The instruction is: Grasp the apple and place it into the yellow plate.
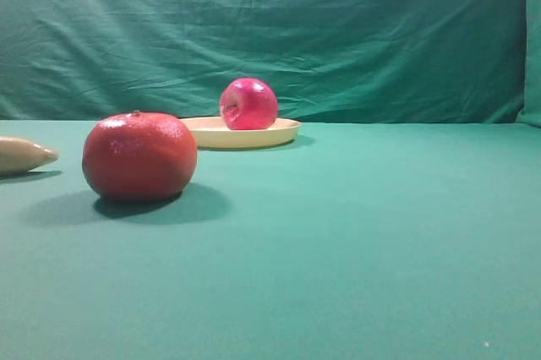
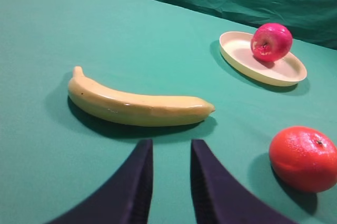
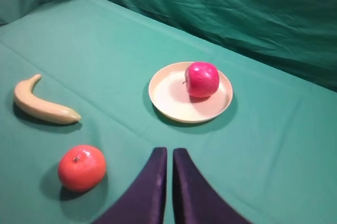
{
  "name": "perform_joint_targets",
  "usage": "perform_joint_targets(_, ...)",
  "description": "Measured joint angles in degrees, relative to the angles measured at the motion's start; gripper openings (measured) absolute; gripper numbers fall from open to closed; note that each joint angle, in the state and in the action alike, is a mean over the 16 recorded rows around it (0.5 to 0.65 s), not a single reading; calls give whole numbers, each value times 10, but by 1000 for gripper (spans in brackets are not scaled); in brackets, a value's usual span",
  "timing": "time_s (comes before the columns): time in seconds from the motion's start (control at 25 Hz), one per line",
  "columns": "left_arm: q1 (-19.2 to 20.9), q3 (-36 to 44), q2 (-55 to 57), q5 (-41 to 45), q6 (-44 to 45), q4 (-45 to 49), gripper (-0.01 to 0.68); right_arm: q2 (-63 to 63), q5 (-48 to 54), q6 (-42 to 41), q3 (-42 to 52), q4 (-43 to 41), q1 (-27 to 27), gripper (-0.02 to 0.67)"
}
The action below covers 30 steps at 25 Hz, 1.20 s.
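The deep red apple [image 1: 248, 104] [image 2: 271, 41] [image 3: 201, 79] rests inside the pale yellow plate [image 1: 279, 132] [image 2: 237, 56] [image 3: 168, 95], toward its far side, stem hollow turned sideways. My right gripper [image 3: 169, 150] hangs back from the plate, nearer the camera, its dark fingers pressed almost together and holding nothing. My left gripper [image 2: 171, 142] hovers just short of a banana, far from the plate, with a clear gap between its fingers and nothing in it. Neither gripper shows in the exterior high view.
An orange-red tangerine-like fruit [image 1: 139, 155] [image 2: 304, 158] [image 3: 81, 167] sits on the green cloth in front of the plate. A pale yellow banana [image 1: 24, 155] [image 2: 137, 107] [image 3: 42, 105] lies to its left. A green curtain hangs behind the table.
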Motion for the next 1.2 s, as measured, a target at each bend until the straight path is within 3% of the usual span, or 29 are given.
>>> perform_joint_targets(0.44, 0, 0, 0, 0, 0, 0, 157, -91, -47, 27, 124, -1, -23, 0)
perform_joint_targets(1.2, 0, 0, 0, 0, 0, 0, 157, -335, -150, 41, 367, -52, -193, 0)
